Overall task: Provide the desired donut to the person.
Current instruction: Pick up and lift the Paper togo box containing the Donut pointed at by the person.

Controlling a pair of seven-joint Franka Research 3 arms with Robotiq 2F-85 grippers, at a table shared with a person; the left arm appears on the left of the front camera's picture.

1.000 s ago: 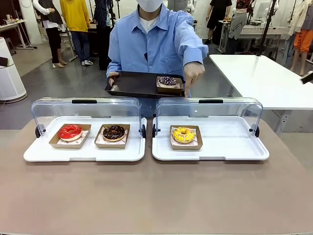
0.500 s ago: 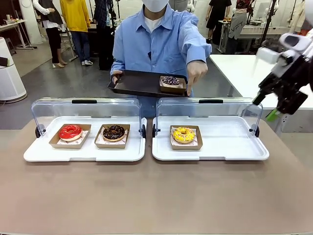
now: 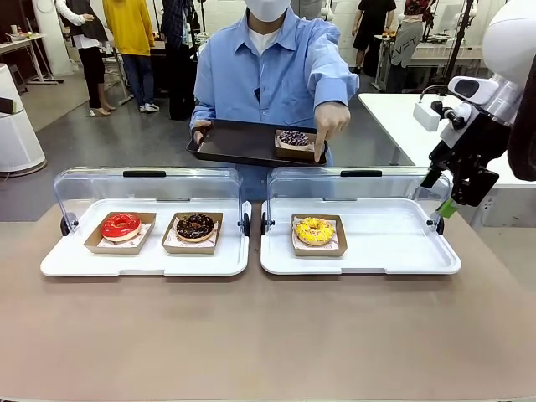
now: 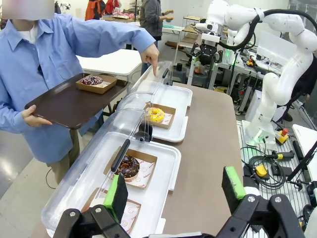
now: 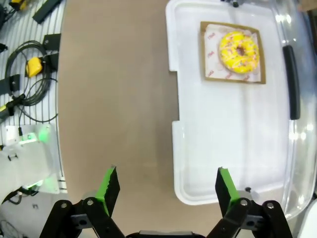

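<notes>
The person (image 3: 272,71) in a light blue shirt stands at the far side and holds a dark tray (image 3: 239,144) with a dark sprinkled donut (image 3: 293,138) in a cardboard dish. Their other hand (image 3: 329,126) points a finger down over the right display case, where a yellow donut (image 3: 314,229) lies in its dish. My right gripper (image 3: 441,194) hangs open above that case's right end, and its wrist view looks down on the yellow donut (image 5: 239,50). In its own wrist view my left gripper (image 4: 176,187) is open and holds nothing.
The left case (image 3: 142,261) holds a red donut (image 3: 120,225) and a chocolate donut (image 3: 195,225). Both cases have clear lids (image 3: 360,188) swung up at the back. Bare brown tabletop (image 3: 268,335) runs along the near side. A white table (image 3: 452,134) stands behind on the right.
My right arm has come into view from the right and moved left and down toward the right case. The person keeps pointing, with the tray nudged slightly right.
</notes>
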